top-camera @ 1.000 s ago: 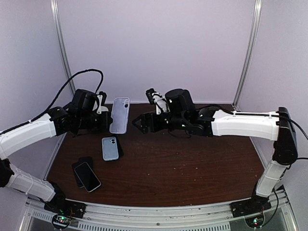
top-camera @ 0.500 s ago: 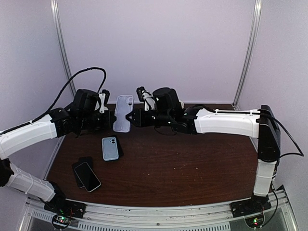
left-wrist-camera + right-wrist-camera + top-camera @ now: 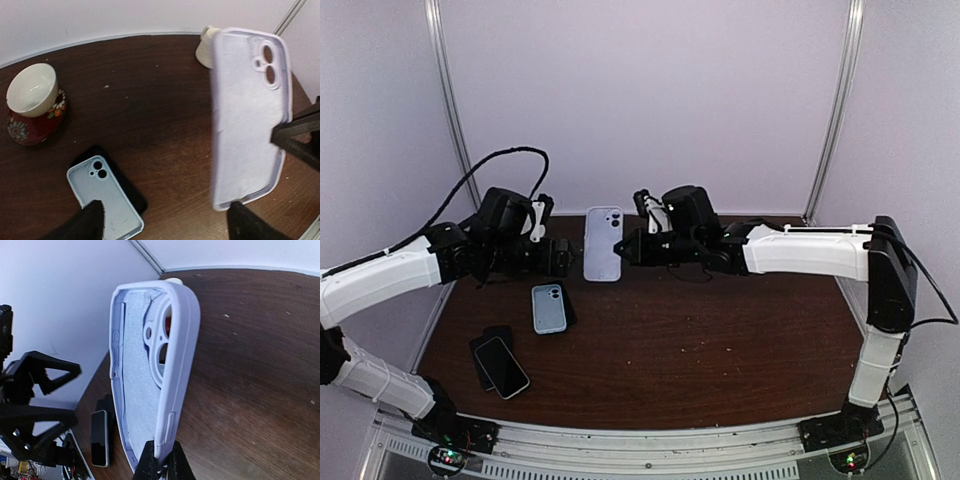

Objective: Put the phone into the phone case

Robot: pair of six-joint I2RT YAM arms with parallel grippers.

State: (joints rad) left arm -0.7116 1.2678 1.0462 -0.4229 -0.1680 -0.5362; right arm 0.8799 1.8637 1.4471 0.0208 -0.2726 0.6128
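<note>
The lavender phone case (image 3: 603, 244) hangs upright above the back of the table, its camera cutout at the top. My right gripper (image 3: 623, 247) is shut on its side rim; in the right wrist view the two fingers pinch the case (image 3: 150, 375) at its lower edge, gripper (image 3: 160, 460). My left gripper (image 3: 560, 260) stands open just left of the case, and in its own view the case (image 3: 247, 115) hangs over the right fingertip of the gripper (image 3: 165, 222). The phone (image 3: 502, 367) lies screen-up at the front left of the table, also visible as the phone (image 3: 100, 437).
A light blue case (image 3: 549, 308) lies open side up on a black item, below the left gripper. A black case (image 3: 485, 350) sits under the phone. A red floral bowl (image 3: 32, 102) stands at the back left. A small white object (image 3: 205, 47) stands behind the lavender case.
The right gripper has shut on the lavender case and the left gripper has opened off it. The case has shifted a little to the right.
</note>
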